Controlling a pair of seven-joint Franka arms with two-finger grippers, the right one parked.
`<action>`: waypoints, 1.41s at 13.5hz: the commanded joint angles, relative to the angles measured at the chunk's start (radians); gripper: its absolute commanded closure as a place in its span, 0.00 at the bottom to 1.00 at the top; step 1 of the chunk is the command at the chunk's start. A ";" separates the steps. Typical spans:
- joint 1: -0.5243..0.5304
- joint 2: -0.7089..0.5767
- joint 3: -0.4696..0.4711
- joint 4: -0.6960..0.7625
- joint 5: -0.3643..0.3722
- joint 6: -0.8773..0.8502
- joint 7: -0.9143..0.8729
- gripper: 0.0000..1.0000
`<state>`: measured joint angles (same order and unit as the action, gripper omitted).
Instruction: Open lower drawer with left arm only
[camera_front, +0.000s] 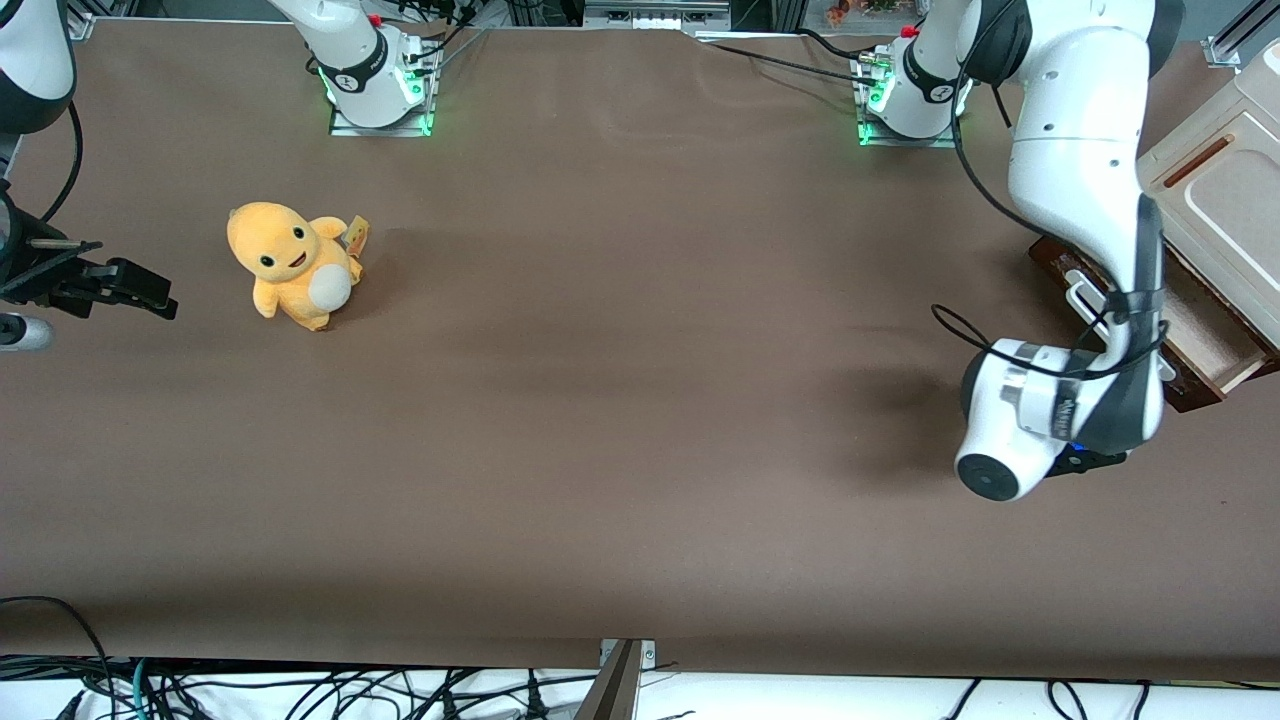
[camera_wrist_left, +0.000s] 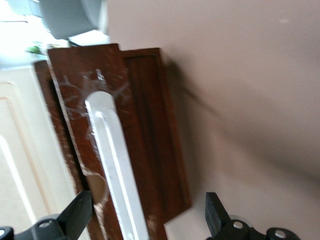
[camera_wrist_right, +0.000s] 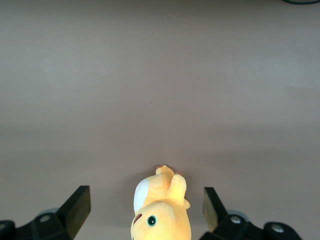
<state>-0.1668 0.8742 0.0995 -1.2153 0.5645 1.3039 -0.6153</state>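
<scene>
Now the tool (camera_wrist_left: 147, 220) gapes wide, still short of the lower drawer (camera_wrist_left: 145, 150) front's white handle (camera_wrist_left: 115, 165).

I noted the lower drawer (camera_wrist_left: 145, 150) front was glossy dark wood, scuffed pale around its smooth white handle (camera_wrist_left: 117, 170); table (camera_front: 620, 420) cloth matt.

Left arm (camera_front: 1075, 150): glossy white rounded shells, dark grey bands at joints, black cable looping along the forearm and strapped at the wrist. Round black end cap lower right of front frame. Base lit green. Tool (camera_wrist_left: 150, 220): black, two blunt fingers (camera_wrist_left: 77, 215) spread apart, silver screws at their roots.
</scene>
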 joint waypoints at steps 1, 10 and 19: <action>0.050 -0.079 -0.009 0.023 -0.168 0.049 0.035 0.00; 0.221 -0.349 -0.007 -0.035 -0.644 0.213 0.402 0.00; 0.150 -0.855 -0.017 -0.523 -0.650 0.556 0.542 0.00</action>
<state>0.0106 0.0868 0.0863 -1.6930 -0.0632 1.8654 -0.1027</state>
